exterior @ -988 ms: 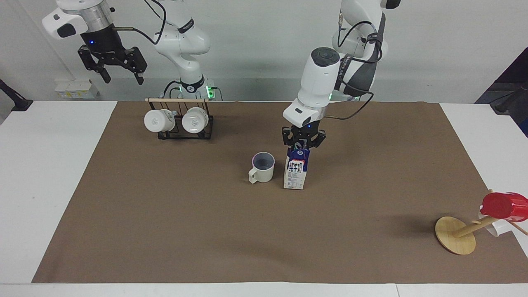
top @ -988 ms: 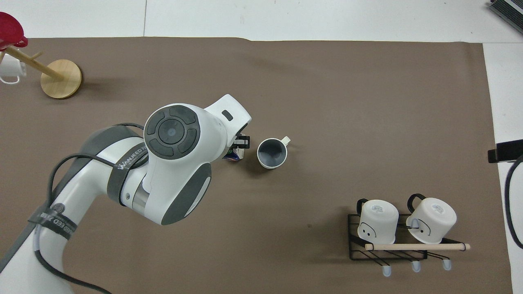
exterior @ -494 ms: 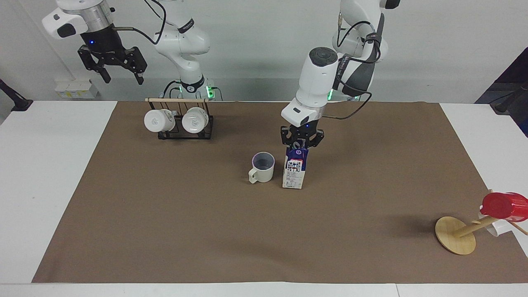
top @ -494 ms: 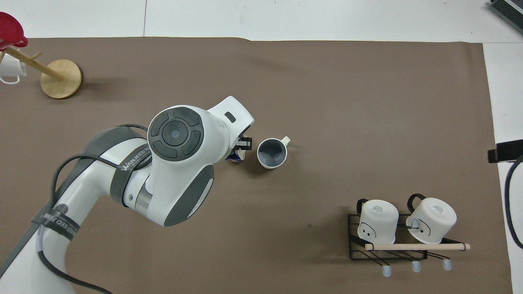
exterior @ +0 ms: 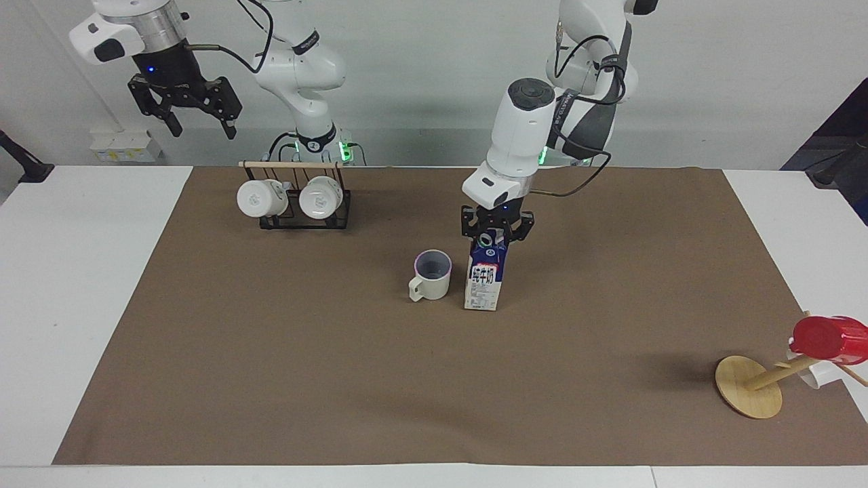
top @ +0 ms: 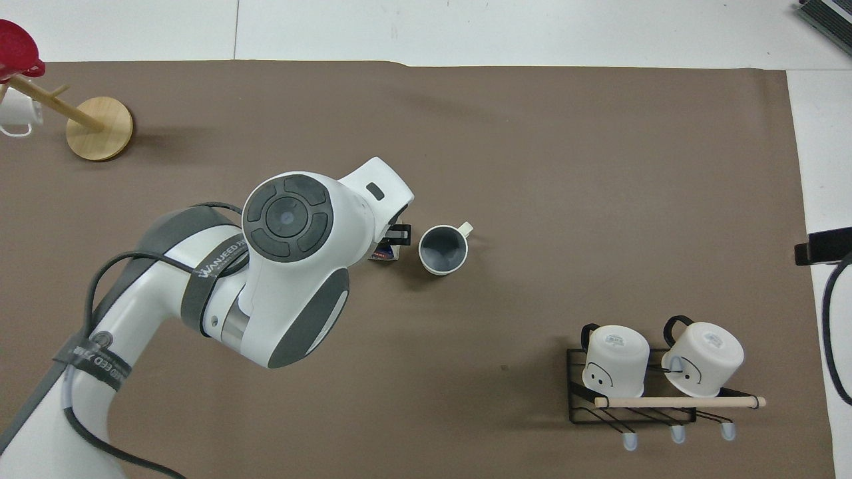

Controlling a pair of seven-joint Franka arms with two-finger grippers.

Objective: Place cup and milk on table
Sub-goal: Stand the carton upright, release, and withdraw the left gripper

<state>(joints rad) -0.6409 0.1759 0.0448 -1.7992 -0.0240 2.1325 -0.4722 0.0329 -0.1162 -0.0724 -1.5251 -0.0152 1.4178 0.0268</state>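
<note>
The beige cup (exterior: 432, 274) stands upright on the brown mat (exterior: 339, 379) of the white table (exterior: 68, 285), its handle pointing away from the robots. The blue and white milk carton (exterior: 485, 283) stands upright on the mat right beside it, toward the left arm's end. My left gripper (exterior: 497, 232) is open at the carton's top, with the white cap showing between the fingers. In the overhead view the left arm hides most of the carton (top: 387, 251) beside the cup (top: 442, 249). My right gripper (exterior: 184, 112) waits open, raised over the right arm's end of the table.
A black rack with two white mugs (exterior: 295, 200) stands on the mat near the right arm's base and shows in the overhead view (top: 655, 372). A wooden disc with a slanted peg (exterior: 748, 386) carries a red cup (exterior: 827, 337) at the left arm's end.
The carton still stands upright on the mat. My left gripper opened wider, so the carton's cap now shows. The right arm has not moved.
</note>
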